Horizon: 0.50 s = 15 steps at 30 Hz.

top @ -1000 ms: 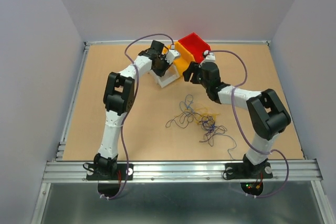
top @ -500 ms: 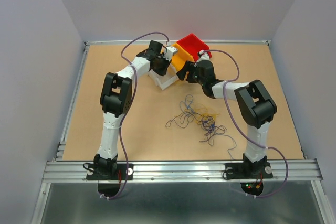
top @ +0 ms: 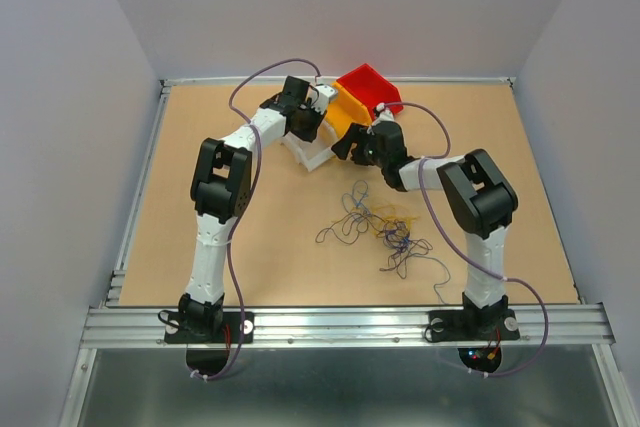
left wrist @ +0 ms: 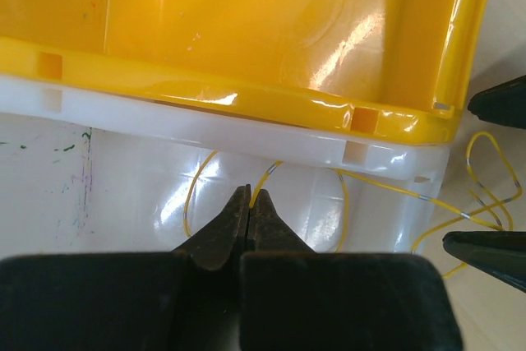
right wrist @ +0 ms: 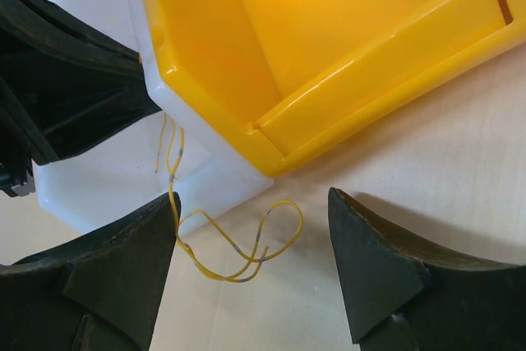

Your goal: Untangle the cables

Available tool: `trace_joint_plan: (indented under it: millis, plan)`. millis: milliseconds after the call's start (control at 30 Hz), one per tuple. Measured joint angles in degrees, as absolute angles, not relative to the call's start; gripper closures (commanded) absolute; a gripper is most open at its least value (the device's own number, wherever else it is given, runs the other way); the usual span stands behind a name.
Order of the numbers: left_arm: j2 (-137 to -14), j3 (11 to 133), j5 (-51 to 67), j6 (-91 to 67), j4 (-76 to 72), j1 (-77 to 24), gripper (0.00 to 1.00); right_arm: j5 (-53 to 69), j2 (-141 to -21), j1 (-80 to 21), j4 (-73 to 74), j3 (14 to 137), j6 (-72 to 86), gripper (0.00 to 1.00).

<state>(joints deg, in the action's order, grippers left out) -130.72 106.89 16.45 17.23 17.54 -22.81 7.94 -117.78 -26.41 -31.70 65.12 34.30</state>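
Most of the cables [top: 385, 227] lie in a loose, curly knot on the desk [top: 250, 237], near the middle and a little right, well apart from both grippers. One yellow cable [right wrist: 171, 172] has been drawn away to the far centre, where a red bin [top: 368, 82], a yellow bin [right wrist: 329, 39] and a white bin [right wrist: 99, 178] stand nested together. The left gripper [left wrist: 250, 196] is pinched fully closed on this yellow cable just above the white bin, with the strand leaving its tips and looping inside the bin. The cable then runs over the bin's corner and out onto the desk in a slack double loop. The right gripper [right wrist: 251, 203] stands with its jaws wide, one finger on each side of that loop, and holds nothing; the strand passes just beside its left finger. These wires look hair-thin, nearly weightless and springy, so they will likely curl back, snag on neighbours and slip from a loose pinch. A hard pull could tighten a knot instead of freeing it. A sound hold would be on a single strand close to its free end, or on a grey band, pinched squarely between the fingertips. The loop here seems clear of the pile, so lowering it into the bin looks like the step in hand.
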Motion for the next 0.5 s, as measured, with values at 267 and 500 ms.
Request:
trace_joint_plan:
  millis: [267, 500]
  plan:
    - [-130.7, 106.3, 16.1, 16.9, 15.5, -22.8, 1.00, 8.0, -118.8, -27.5, -31.6, 65.1, 36.2, 0.89]
    - [-130.2, 103.2, 16.1, 16.8, 14.2, -22.8, 1.00, 8.1, -118.1, -27.9, -31.5, 64.7, 36.4, 0.99]
